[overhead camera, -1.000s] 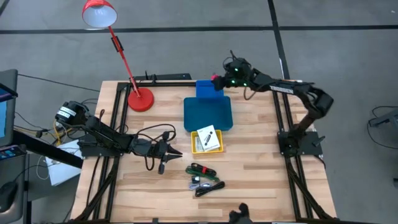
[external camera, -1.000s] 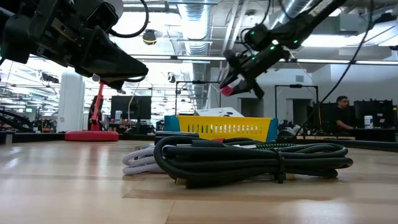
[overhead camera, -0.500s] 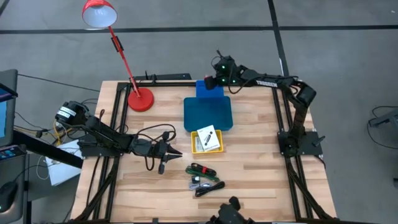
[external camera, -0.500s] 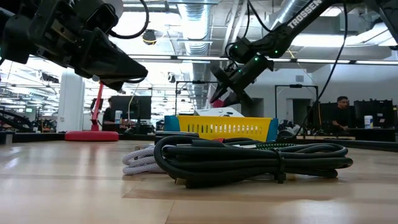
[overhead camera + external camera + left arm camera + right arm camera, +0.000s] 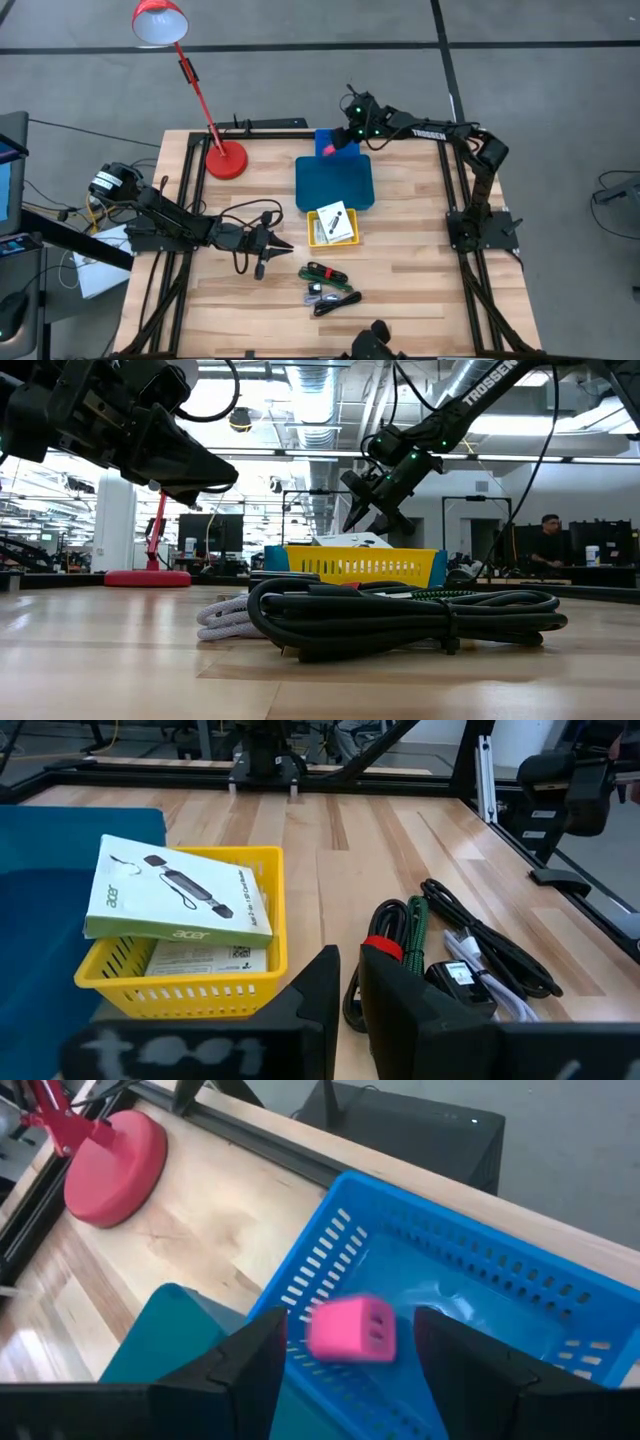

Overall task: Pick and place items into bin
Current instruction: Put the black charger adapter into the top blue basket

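Right gripper (image 5: 340,1355) over the blue bin (image 5: 480,1295), fingers spread; pink-red piece (image 5: 351,1329) loose between them (touching neither), above bin floor. Left gripper (image 5: 345,982) fingers nearly together, empty, just short of black cable (image 5: 470,945).

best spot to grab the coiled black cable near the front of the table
Grip the coiled black cable at its cinched waist, from straight above with fingers across the bundle. The tie there gathers every loop, so none should slip loose. The left gripper is nearest.
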Tool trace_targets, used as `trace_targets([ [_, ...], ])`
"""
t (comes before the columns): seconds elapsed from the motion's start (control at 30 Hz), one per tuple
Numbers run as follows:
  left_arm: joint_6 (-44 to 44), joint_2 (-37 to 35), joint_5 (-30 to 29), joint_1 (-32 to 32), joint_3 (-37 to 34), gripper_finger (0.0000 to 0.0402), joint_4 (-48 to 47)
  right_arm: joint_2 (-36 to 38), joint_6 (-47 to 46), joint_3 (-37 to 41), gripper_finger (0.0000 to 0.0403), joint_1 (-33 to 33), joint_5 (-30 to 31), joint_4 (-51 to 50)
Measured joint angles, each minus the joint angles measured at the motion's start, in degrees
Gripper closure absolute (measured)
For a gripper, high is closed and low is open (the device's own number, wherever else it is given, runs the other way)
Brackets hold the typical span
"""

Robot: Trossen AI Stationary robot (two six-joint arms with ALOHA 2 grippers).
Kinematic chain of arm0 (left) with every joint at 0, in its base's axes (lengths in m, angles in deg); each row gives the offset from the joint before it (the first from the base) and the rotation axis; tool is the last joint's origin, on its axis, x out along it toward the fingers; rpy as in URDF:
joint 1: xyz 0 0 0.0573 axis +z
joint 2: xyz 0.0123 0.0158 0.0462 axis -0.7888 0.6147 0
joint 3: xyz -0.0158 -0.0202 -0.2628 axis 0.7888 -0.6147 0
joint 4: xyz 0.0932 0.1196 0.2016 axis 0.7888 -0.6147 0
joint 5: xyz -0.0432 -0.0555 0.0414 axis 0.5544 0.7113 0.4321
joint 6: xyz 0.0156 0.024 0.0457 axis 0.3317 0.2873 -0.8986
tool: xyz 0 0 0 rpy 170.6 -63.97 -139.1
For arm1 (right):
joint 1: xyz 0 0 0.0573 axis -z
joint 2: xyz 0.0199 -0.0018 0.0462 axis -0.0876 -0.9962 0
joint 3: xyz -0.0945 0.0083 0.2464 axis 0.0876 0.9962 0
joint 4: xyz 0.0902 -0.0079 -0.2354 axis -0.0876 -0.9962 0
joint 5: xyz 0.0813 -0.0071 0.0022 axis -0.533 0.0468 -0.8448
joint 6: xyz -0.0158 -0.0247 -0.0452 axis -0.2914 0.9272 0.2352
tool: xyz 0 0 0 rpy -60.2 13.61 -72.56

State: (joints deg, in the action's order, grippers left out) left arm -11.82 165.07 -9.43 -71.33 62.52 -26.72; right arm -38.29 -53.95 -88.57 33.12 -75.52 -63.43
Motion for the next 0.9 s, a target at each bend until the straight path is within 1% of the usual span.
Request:
trace_targets([
  [0.2, -1.1, 0.0, 0.0, 0.0, 0.0, 0.037, 0.01, 0.04, 0.0, 0.0, 0.02, -0.77, -0.33, -0.01],
  [0.37, -1.27, 0.0, 0.0, 0.0, 0.0, 0.037, -0.07, 2.01, 0.0, -0.24, 0.021, -0.74, -3.45, -2.01],
  [0.5, -1.31, 0.0, -0.01, 0.0, 0.0, 0.037, -0.15, 6.25, 1.75, -1.42, 0.0218, -0.57, -3.52, -10.33],
  [0.63, -1.34, 0.0, 0.0, 0.0, 0.0, 0.037, -0.18, 13.28, 4.01, -1.57, 0.0228, -0.7, -3.05, -18.78],
  [0.73, -1.3, 0.02, -0.02, 0.0, 0.0, 0.037, -0.18, 19.12, 5.6, -1.57, 0.0236, -1.7, 0.25, -25.57],
  [0.8, -1.23, 0.02, 0.0, 0.02, 0.0, 0.037, -0.16, 23.2, 7.39, -1.57, 0.0241, -2.94, 3.87, -30.26],
  [0.9, -0.94, 0.02, 0.0, 0.0, 0.0, 0.037, -0.22, 29.72, 8.85, -0.22, 0.0248, -5.65, 11.3, -35.01],
])
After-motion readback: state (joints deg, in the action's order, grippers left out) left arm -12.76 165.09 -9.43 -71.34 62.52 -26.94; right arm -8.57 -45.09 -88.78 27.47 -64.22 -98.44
